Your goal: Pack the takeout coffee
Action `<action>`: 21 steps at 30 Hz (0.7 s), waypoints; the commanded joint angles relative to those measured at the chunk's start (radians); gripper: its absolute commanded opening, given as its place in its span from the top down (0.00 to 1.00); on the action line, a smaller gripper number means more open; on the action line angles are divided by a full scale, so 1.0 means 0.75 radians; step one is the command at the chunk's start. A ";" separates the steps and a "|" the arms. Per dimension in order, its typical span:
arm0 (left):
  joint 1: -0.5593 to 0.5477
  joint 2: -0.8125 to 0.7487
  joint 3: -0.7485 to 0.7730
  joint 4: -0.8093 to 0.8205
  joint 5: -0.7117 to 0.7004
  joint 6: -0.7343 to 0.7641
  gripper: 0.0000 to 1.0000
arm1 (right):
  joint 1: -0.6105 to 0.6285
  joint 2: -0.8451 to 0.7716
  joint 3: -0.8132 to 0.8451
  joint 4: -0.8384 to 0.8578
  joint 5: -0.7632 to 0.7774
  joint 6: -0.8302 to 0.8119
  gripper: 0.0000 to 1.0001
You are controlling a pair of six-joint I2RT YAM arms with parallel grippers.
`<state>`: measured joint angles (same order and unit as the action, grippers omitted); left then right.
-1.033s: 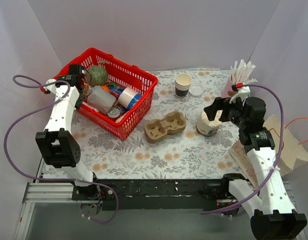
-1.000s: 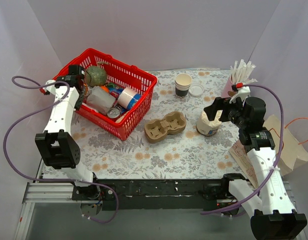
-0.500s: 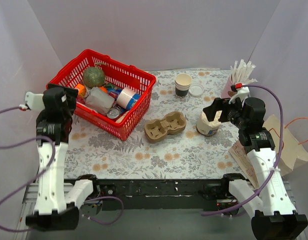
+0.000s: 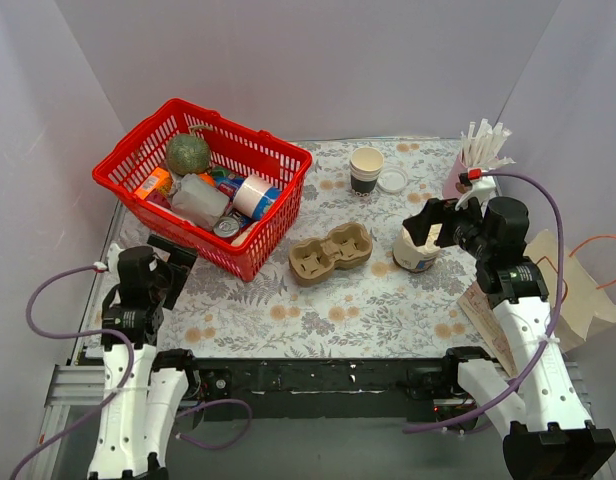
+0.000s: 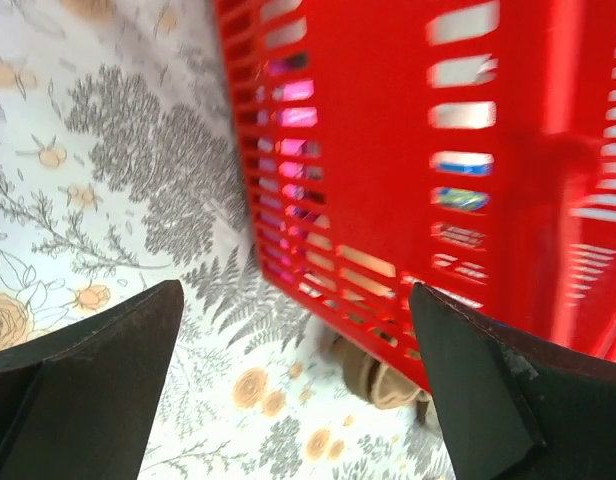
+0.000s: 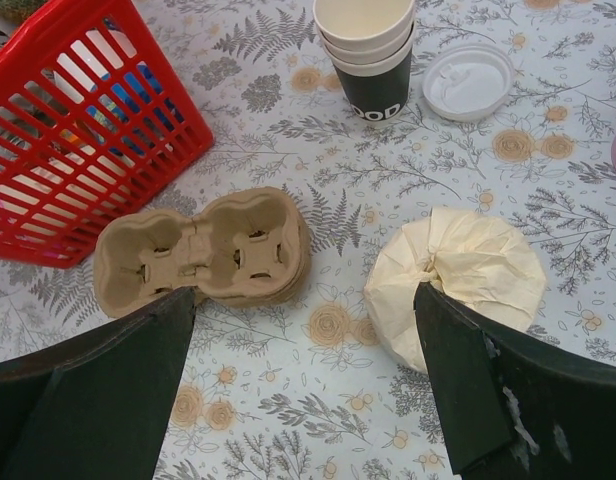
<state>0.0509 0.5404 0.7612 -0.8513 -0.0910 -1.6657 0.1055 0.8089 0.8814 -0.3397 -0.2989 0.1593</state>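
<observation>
Down at front left, the left hand (image 5: 296, 300) has retreated from the basket (image 4: 278, 215), released.

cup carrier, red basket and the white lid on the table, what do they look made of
The cup carrier looks like moulded paper pulp: matte brown, soft-edged wells. The red basket is plastic: glossy, moulded slotted walls. The white lid is probably thin plastic: smooth, with a pressed ring rim.

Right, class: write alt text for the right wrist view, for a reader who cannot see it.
The open right gripper hangs above a paper-topped tub and a cardboard cup carrier. Farther off are a stack of lidless coffee cups, a white lid beside it, and a red basket.
</observation>
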 commanded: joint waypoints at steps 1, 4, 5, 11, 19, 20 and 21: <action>0.004 0.055 -0.137 0.218 0.221 -0.015 0.02 | 0.005 0.005 0.005 0.056 -0.015 0.015 0.02; 0.004 0.155 -0.221 0.538 0.315 -0.006 0.02 | 0.005 0.022 0.013 0.046 -0.013 0.013 0.02; 0.004 0.191 -0.252 0.615 0.332 -0.012 0.02 | 0.005 0.028 0.011 0.046 -0.015 0.013 0.02; 0.002 0.598 -0.154 0.914 0.322 -0.006 0.02 | 0.005 0.038 0.015 0.030 0.026 0.007 0.02; -0.011 0.907 0.005 1.175 0.283 0.059 0.02 | 0.005 0.059 0.019 0.019 0.057 -0.002 0.02; -0.011 0.938 0.026 1.186 0.265 0.073 0.02 | 0.005 0.061 0.019 0.019 0.057 -0.002 0.02; -0.009 0.995 0.050 1.200 0.238 0.088 0.02 | 0.005 0.065 0.017 0.015 0.059 -0.004 0.02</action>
<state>0.0471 1.2198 0.6785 -0.2169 0.1459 -1.6203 0.1062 0.8494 0.8780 -0.3412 -0.2672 0.1608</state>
